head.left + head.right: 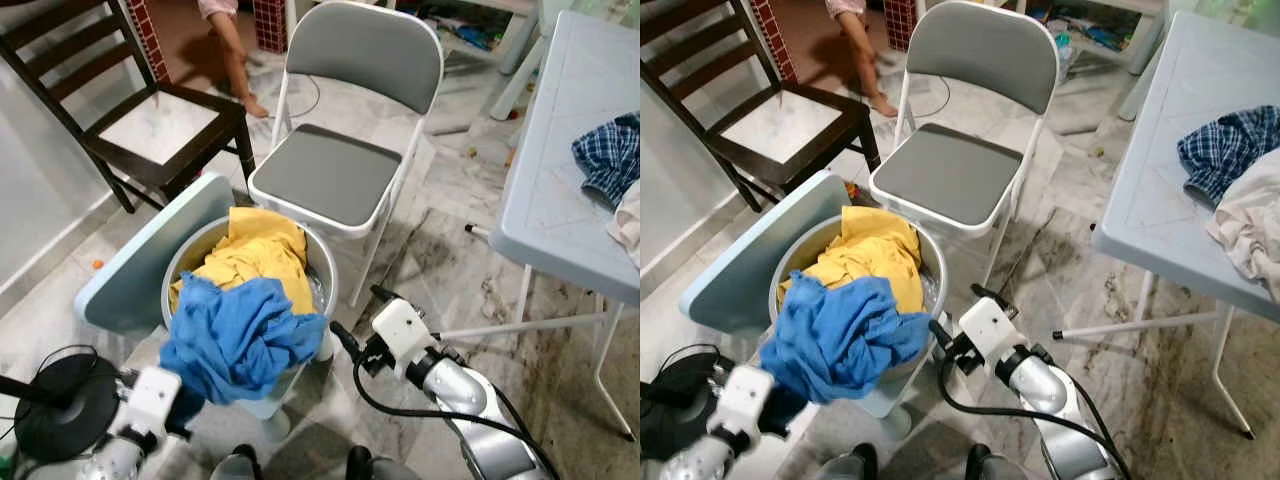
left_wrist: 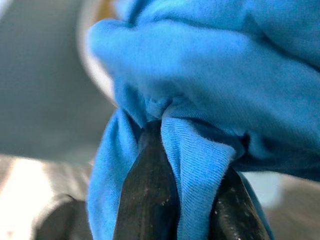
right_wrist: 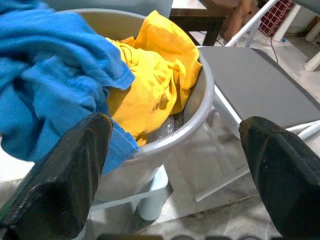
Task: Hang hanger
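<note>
Blue cloth (image 1: 240, 335), crumpled over the bucket (image 1: 322, 268); left gripper (image 2: 192, 200) jaws clamp its fold, right gripper (image 3: 175, 165) jaws gape alongside.

The left end effector (image 2: 192, 200) is mostly buried: the blue cloth (image 1: 240, 340) wraps over the fingertips, so from the head views you can't see where the fingers end. In its wrist view everything behind the cloth is a blur.

The bucket (image 1: 325, 275) has its inside hidden under the yellow cloth (image 1: 255, 250) and the blue one.

At 12 o'clock there's a person's leg (image 1: 235, 60), cut off at the top edge. At 3 o'clock the surface (image 1: 560, 190) runs out of frame, along with the plaid cloth (image 1: 610, 155) on it. The dark wooden chair (image 1: 140, 110) at 10 o'clock is clipped too.
</note>
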Available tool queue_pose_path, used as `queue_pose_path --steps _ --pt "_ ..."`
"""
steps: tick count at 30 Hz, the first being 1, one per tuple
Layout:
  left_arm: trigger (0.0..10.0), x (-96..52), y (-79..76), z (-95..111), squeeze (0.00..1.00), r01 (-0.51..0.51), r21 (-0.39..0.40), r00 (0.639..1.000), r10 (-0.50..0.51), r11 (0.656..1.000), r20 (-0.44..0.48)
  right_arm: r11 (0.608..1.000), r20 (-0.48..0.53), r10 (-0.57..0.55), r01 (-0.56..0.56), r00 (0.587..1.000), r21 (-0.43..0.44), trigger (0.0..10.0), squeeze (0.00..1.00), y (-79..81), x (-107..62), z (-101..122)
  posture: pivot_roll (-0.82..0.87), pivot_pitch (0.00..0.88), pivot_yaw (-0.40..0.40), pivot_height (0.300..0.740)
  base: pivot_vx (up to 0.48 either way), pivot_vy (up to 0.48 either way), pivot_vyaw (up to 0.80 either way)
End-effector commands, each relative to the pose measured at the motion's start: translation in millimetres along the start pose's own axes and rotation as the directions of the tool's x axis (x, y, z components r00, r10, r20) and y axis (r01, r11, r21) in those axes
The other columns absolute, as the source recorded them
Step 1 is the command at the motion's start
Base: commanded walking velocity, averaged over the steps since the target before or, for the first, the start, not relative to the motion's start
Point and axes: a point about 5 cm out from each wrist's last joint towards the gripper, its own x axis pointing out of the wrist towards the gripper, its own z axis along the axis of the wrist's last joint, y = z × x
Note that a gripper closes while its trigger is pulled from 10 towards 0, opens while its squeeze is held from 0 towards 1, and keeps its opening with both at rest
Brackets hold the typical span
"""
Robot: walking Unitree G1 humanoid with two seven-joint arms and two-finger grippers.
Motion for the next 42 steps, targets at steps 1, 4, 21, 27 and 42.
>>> queue_pose_path --steps 1,4,21,27,42 --pt "2.8 -1.1 10.4 -2.3 0.00 -0.063 0.008 0.998 0.063 0.998 -0.002 1.000 -0.005 0.008 -0.008 1.000 -0.003 10.0 0.00 1.8 -2.0 -1.9 0.16 0.248 -0.022 0.740 0.000 0.000 0.00" --pt "0.0 8.3 20.0 13.6 0.00 -0.105 0.008 0.993 0.104 0.994 0.058 1.000 -0.006 0.006 -0.006 1.000 -0.002 10.0 0.00 1.1 -1.4 -2.0 0.16 0.248 -0.022 0.740 0.000 0.000 0.00" --pt "10.0 26.9 38.5 72.7 1.00 -0.219 0.095 0.949 0.190 0.971 0.252 1.000 -0.005 0.001 -0.001 1.000 -0.002 10.0 0.00 0.7 -1.4 -1.9 0.17 0.249 -0.018 0.740 0.000 0.000 0.00" --pt "10.0 29.2 23.4 84.1 1.00 -0.096 0.137 0.968 0.061 0.986 0.243 1.000 -0.005 0.001 -0.001 1.000 -0.001 10.0 0.00 1.2 -0.6 -1.7 0.17 0.250 -0.021 0.740 0.000 0.000 0.00" --pt "10.0 27.6 60.5 49.6 1.00 0.013 0.330 0.983 0.049 0.944 -0.178 1.000 -0.009 0.003 -0.003 1.000 -0.004 10.0 0.00 0.7 -2.1 -2.7 0.17 0.257 -0.023 0.740 0.000 0.000 0.00"
